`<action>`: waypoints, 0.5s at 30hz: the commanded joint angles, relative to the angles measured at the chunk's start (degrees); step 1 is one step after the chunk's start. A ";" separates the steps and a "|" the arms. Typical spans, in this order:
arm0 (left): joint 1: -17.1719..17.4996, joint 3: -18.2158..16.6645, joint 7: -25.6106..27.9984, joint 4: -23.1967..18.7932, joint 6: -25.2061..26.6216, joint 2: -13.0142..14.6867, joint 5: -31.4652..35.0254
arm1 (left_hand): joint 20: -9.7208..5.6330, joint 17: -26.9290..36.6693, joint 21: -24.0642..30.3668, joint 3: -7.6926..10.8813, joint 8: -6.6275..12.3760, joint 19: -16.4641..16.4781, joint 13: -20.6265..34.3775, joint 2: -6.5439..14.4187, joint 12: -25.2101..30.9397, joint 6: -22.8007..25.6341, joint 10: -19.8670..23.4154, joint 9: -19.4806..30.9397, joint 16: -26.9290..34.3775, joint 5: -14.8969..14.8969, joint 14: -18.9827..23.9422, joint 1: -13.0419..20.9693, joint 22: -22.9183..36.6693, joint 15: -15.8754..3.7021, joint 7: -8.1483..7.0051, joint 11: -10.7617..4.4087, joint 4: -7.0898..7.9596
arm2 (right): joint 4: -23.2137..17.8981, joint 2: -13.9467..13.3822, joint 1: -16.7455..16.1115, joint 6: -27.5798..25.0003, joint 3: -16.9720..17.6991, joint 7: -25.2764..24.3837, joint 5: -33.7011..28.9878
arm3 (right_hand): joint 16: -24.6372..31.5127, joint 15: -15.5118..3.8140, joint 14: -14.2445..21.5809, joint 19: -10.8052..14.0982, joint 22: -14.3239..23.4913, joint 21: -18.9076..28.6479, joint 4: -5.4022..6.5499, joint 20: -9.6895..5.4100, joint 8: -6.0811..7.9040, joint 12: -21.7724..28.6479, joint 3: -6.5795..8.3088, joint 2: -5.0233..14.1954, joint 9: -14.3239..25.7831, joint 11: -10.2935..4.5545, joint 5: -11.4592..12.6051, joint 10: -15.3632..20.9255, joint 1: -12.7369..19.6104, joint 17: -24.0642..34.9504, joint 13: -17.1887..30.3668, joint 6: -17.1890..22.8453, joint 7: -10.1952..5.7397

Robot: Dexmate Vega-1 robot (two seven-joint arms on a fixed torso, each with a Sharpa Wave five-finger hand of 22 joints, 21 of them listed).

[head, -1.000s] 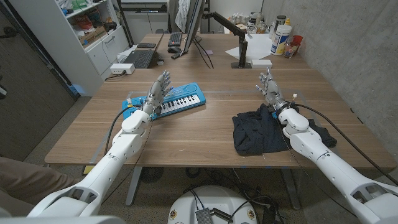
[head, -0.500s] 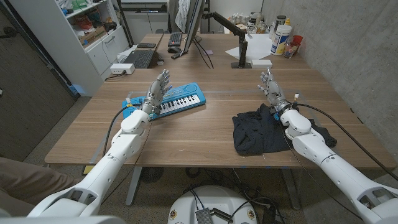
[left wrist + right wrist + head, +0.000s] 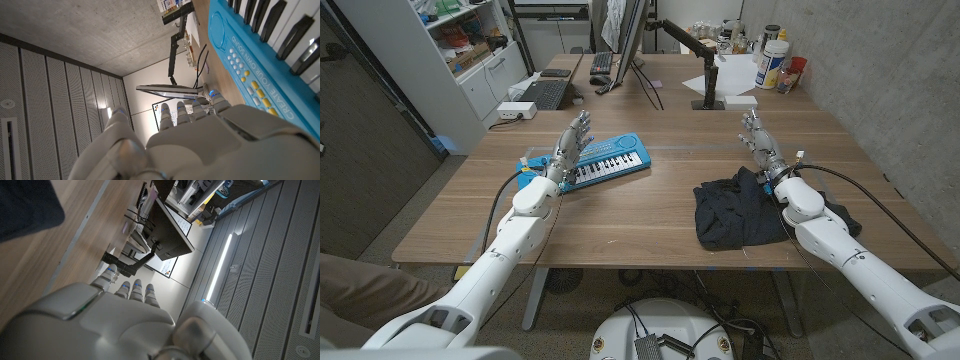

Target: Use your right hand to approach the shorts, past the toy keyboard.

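Note:
Dark shorts (image 3: 740,210) lie crumpled on the right half of the wooden table (image 3: 650,215); a corner of the shorts (image 3: 27,205) shows in the right wrist view. My right hand (image 3: 761,148) stands just beyond their far right corner, fingers apart and pointing away, holding nothing. A blue toy keyboard (image 3: 605,163) lies left of centre; its keys and buttons (image 3: 270,45) fill part of the left wrist view. My left hand (image 3: 570,148) hovers at the keyboard's left end, fingers spread, holding nothing.
A monitor on a stand (image 3: 638,45), a black arm mount (image 3: 695,60), papers, and bottles and cans (image 3: 775,62) crowd the table's far end. A laptop (image 3: 542,95) sits at the far left. A concrete wall runs along the right side.
My right hand has shifted slightly right and a little farther along the shorts' far edge. The left hand has hardly moved.

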 commanded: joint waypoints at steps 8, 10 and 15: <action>1.00 0.18 1.45 -1.25 -0.13 0.54 0.16 | 0.23 0.07 0.02 0.24 -0.15 -0.54 0.01 -0.03 -0.01 -0.07 -0.27 0.21 -0.19 0.33 -0.96 0.49 0.00 0.22 0.14 -0.10 -0.19 | 0.27 -1.13 0.02 2.21 -0.92 -4.60 -7.73 | 0.16 -0.67 -0.76 -0.44 0.20 -0.11 0.04 -0.01 0.50 0.07 -0.31 0.14 0.18 -0.44 0.30 -0.32 0.98 0.10 0.08 -0.07 -0.21; 0.99 0.20 1.47 -1.25 -0.14 0.56 0.15 | 0.22 0.07 0.03 0.25 -0.15 -0.57 0.00 -0.02 -0.02 -0.07 -0.32 0.21 -0.20 0.33 -1.02 0.50 0.00 0.31 0.18 -0.12 -0.19 | 0.30 -1.12 0.03 2.25 -0.93 -4.64 -7.77 | 0.16 -0.65 -0.79 -0.45 0.20 -0.10 0.03 -0.03 0.52 0.06 -0.30 0.15 0.18 -0.49 0.30 -0.36 1.00 0.10 0.08 -0.04 -0.23; 0.70 0.30 1.32 -0.94 -0.19 0.49 0.07 | 0.22 0.07 0.04 0.26 -0.14 -0.65 0.00 -0.01 -0.03 -0.05 -0.35 0.20 -0.18 0.33 -1.10 0.51 0.00 0.30 0.14 -0.09 -0.19 | 0.08 -1.62 0.26 2.40 -1.26 -5.45 -9.75 | 0.12 -0.68 -1.05 -0.87 0.20 -0.19 -0.02 -0.22 0.52 0.03 -0.26 0.24 0.18 -0.62 0.30 -0.53 1.12 0.08 0.07 -0.03 -0.34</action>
